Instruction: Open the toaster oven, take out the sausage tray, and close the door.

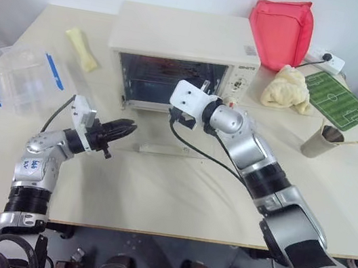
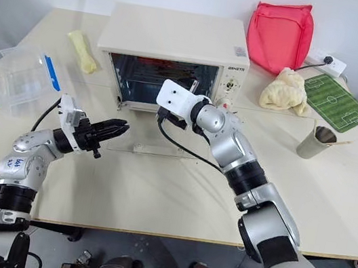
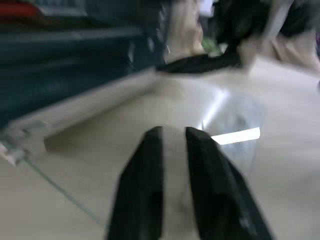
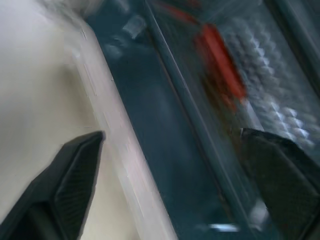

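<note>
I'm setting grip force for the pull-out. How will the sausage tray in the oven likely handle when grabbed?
The sausage tray looks like thin dimpled metal, so probably stiff and light. Brown grease beside the sausage suggests a slippery edge. The sausage lies loose, so it may roll if the tray tilts on leaving the toaster oven.

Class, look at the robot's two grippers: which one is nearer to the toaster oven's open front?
The right. The right gripper, fingers wide open, is at the toaster oven opening, facing the sausage tray. The left gripper hangs over the table, by the lowered door.
</note>
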{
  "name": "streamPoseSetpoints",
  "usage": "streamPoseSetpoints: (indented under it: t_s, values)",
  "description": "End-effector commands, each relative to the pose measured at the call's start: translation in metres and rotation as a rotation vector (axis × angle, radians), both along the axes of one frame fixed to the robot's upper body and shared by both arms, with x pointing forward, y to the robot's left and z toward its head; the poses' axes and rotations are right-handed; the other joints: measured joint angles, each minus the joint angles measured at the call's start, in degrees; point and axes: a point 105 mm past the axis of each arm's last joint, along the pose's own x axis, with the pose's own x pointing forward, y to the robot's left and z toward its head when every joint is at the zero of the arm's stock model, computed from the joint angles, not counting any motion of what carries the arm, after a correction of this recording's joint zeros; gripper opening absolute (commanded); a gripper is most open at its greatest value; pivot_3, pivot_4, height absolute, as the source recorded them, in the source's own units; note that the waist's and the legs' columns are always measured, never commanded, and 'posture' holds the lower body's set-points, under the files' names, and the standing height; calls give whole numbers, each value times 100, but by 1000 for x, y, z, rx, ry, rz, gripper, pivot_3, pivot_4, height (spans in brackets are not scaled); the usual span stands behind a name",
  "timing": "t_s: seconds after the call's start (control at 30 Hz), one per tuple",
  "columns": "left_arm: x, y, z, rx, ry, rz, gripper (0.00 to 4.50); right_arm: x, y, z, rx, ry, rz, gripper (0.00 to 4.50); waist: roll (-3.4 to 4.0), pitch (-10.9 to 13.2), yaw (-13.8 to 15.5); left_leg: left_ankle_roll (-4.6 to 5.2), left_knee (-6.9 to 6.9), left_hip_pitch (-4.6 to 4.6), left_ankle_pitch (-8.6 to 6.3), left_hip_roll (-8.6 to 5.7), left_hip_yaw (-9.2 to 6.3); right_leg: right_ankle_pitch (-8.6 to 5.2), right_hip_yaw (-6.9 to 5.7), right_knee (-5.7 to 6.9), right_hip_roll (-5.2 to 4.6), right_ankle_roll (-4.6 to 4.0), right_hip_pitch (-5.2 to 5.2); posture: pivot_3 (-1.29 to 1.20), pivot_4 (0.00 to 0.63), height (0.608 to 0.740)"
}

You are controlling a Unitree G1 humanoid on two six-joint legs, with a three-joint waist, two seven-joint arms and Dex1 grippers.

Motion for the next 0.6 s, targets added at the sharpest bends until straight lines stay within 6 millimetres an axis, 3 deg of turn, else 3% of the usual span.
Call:
streamPoseSetpoints:
  t_s: [0.03,0.33,0.47,0.6]
  values:
    - [-12,4,18,-85,-71,60,1981,8,11,14,-20,-108,-12,4500,0,0,-40,0,-2,0,0,0,-5,0,0,0,1,0,0,0,150,740]
    - [-24,2,31,-172,-115,128,4458,21,16,10,-94,-171,-36,4500,0,0,-145,-1,-7,0,0,-1,-15,0,3,-3,1,0,5,0,150,740]
    - [-27,0,25,-166,-97,128,4500,22,19,9,-97,-168,-36,4022,1,0,-170,-1,-12,2,0,0,-16,0,3,-4,2,0,5,0,150,740]
    - [-27,-3,25,-176,-94,129,4500,23,19,8,-97,-169,-43,2873,1,0,-159,-1,-12,1,0,-1,-15,0,4,-6,2,0,5,0,150,740]
